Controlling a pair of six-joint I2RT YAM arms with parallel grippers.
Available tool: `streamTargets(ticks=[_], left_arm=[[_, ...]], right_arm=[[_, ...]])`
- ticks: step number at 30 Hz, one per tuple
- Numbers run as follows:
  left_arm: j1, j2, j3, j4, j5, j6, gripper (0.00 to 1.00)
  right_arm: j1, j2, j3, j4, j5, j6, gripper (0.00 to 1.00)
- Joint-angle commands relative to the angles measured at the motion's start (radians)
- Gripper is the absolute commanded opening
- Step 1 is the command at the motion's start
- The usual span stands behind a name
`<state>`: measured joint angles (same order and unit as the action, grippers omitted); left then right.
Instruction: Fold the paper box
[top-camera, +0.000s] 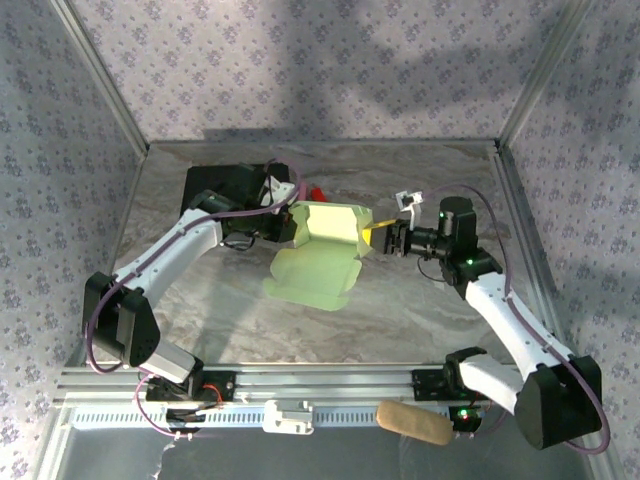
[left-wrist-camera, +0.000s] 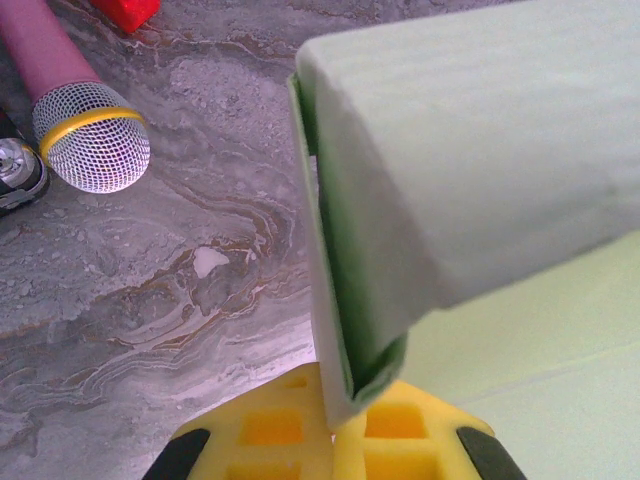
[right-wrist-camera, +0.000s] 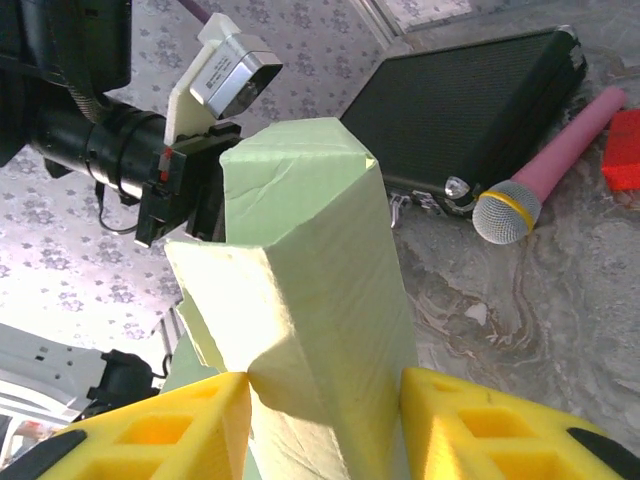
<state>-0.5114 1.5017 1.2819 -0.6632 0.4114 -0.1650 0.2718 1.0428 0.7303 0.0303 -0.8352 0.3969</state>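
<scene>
The paper box (top-camera: 320, 255) is pale green card in mid-table, its near part flat and its far part folded up into a raised wall section. My left gripper (top-camera: 290, 225) holds the left end of that section. In the left wrist view its yellow fingers (left-wrist-camera: 260, 435) are shut on the doubled card edge (left-wrist-camera: 345, 330) of the paper box (left-wrist-camera: 480, 150). My right gripper (top-camera: 372, 237) is part open around the right end. In the right wrist view its fingers (right-wrist-camera: 170, 430) are on both sides of the folded paper box (right-wrist-camera: 320, 270).
A black case (top-camera: 225, 185) lies at the back left behind the left arm. A pink microphone (right-wrist-camera: 545, 175) and a red object (top-camera: 316, 192) lie beside it. A tan oblong thing (top-camera: 412, 422) rests on the front rail. Patterned walls close in the table.
</scene>
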Motion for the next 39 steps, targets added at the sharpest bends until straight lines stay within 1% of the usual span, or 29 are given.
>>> streamTargets(ticks=[1, 10, 17, 22, 27, 32, 35, 38, 39], left_arm=[[-0.005, -0.007, 0.045, -0.009, 0.026, 0.005, 0.0], [-0.044, -0.006, 0.058, -0.041, -0.054, -0.01, 0.0], [-0.081, -0.005, 0.073, -0.049, -0.111, -0.018, 0.0], [-0.1, -0.011, 0.079, -0.06, -0.146, -0.021, 0.0], [-0.111, -0.018, 0.082, -0.067, -0.163, -0.018, 0.0], [-0.12, -0.019, 0.085, -0.07, -0.17, -0.017, 0.0], [-0.127, -0.02, 0.091, -0.076, -0.179, -0.016, 0.0], [-0.131, -0.024, 0.096, -0.082, -0.187, -0.018, 0.0], [-0.134, -0.023, 0.096, -0.083, -0.19, -0.019, 0.0]], right_arm=[[0.036, -0.01, 0.054, -0.07, 0.084, -0.059, 0.42], [0.145, -0.002, 0.138, -0.216, 0.274, -0.152, 0.43], [0.198, 0.029, 0.191, -0.286, 0.403, -0.18, 0.42], [0.254, 0.061, 0.232, -0.336, 0.565, -0.193, 0.36], [0.32, 0.089, 0.256, -0.346, 0.695, -0.191, 0.31], [0.37, 0.144, 0.296, -0.364, 0.803, -0.185, 0.24], [0.401, 0.177, 0.319, -0.374, 0.877, -0.163, 0.19], [0.447, 0.216, 0.35, -0.399, 0.986, -0.142, 0.15], [0.465, 0.229, 0.363, -0.414, 1.04, -0.129, 0.13]])
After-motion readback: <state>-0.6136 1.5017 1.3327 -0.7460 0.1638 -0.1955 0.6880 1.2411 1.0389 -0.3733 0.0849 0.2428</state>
